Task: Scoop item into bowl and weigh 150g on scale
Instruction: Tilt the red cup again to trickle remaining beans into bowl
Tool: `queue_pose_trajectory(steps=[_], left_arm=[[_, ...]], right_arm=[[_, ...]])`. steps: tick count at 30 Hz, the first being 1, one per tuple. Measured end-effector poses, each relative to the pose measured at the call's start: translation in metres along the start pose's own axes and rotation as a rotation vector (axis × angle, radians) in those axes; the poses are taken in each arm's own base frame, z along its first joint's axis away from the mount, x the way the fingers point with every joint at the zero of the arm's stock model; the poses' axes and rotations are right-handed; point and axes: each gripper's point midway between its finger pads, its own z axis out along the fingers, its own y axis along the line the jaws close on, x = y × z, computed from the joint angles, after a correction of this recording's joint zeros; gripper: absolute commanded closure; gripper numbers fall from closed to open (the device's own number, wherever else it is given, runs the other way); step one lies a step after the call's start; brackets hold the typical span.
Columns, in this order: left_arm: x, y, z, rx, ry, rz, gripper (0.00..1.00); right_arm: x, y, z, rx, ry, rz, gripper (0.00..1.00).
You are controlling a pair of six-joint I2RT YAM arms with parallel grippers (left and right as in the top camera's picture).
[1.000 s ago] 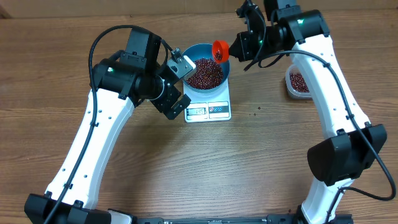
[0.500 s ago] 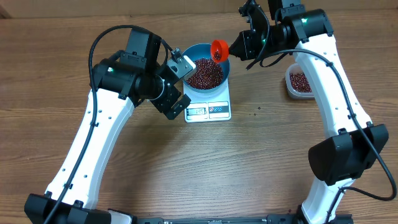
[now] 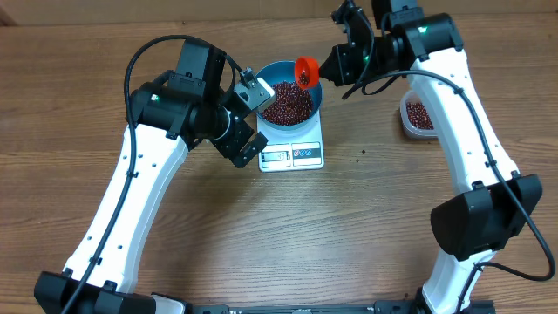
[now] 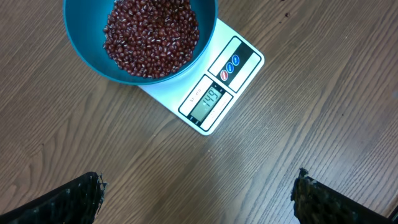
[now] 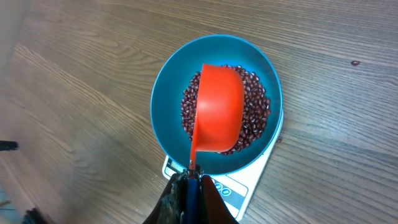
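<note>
Overhead, task things: small dark red-brown beans (image 3: 288, 102) heaped in a round deep blue bowl (image 3: 281, 66) that sits on a flat white rectangular scale (image 3: 294, 154).
Overhead, right side: the right gripper (image 3: 336, 63) holds a small red plastic scoop (image 3: 307, 70) over the bowl's right rim.
Overhead, left side: the left gripper (image 3: 253, 120) hangs spread wide and empty just beside the bowl and the scale's left edge.
Overhead, room: a clear plastic tub (image 3: 418, 118) of spare beans stands well apart to the right, with bare wooden table (image 3: 218, 227) in front.
Left wrist, reading: the display (image 4: 206, 101) appears to read 149, a hair under target.
Left wrist, fingertips (image 4: 68, 199): at the frame's lower corners, far apart, with only table between them.
Right wrist, grip: jaws clamped tight on the scoop's thin handle, the cup tipped on its side above the beans.
Right wrist, risk: whether beans remain inside cannot be told; a further shake could overshoot the target.
Right wrist, edges: the scoop sits close to the rim, so a sideways withdrawal may nudge the bowl and upset the reading. Lifting straight up looks the clearer way out.
</note>
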Motion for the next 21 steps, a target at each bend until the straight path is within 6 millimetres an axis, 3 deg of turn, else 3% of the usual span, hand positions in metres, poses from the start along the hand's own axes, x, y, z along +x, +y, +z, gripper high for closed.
queue_pose_trajectory(steps=[11, 21], left_arm=[[0.000, 0.000, 0.000, 0.000, 0.000, 0.000, 0.01], [0.000, 0.000, 0.000, 0.000, 0.000, 0.000, 0.00]], right_arm=[[0.007, 0.014, 0.016, 0.128, 0.030, -0.081, 0.96], [0.008, 0.014, 0.019, 0.214, 0.035, -0.117, 0.96]])
